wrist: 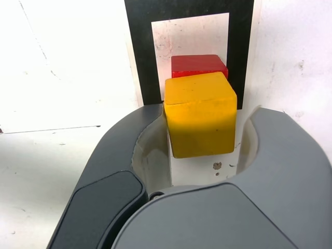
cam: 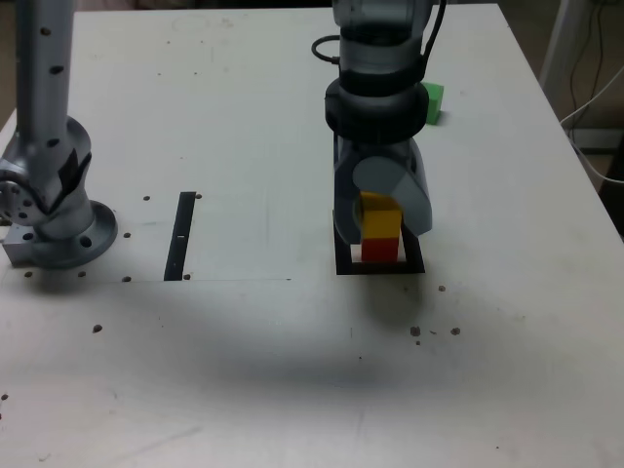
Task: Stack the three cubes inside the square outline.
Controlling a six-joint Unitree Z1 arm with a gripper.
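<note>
Presently catalogued, lower centre of the exterior view: matte yellow cube (cam: 380,218) set atop matte red cube (cam: 380,251), both inside the thick black square outline with white centre (cam: 343,266). Grey two-jawed gripper (cam: 382,216) lowered around the yellow cube; in the wrist view, jaws flanking the yellow cube (wrist: 201,114), opened with gaps visible beside it, so grip released. Red cube (wrist: 198,65) showing just beyond the yellow one, within the outline (wrist: 137,52).

Step in hand, by judgement: second cube now seated on the first. Next move likely calls for clearing the yellow cube without nudging it, lifting straight up, then fetching the matte green cube (cam: 431,101), upper right of centre in the exterior view, well apart from the stack.

Obscured: green cube partly behind the arm; far edge of the outline and most of the yellow cube's sides masked by gripper housing; alignment of the two stacked cubes not fully checkable. Thin black strip (cam: 181,236) left of centre, unused.
</note>
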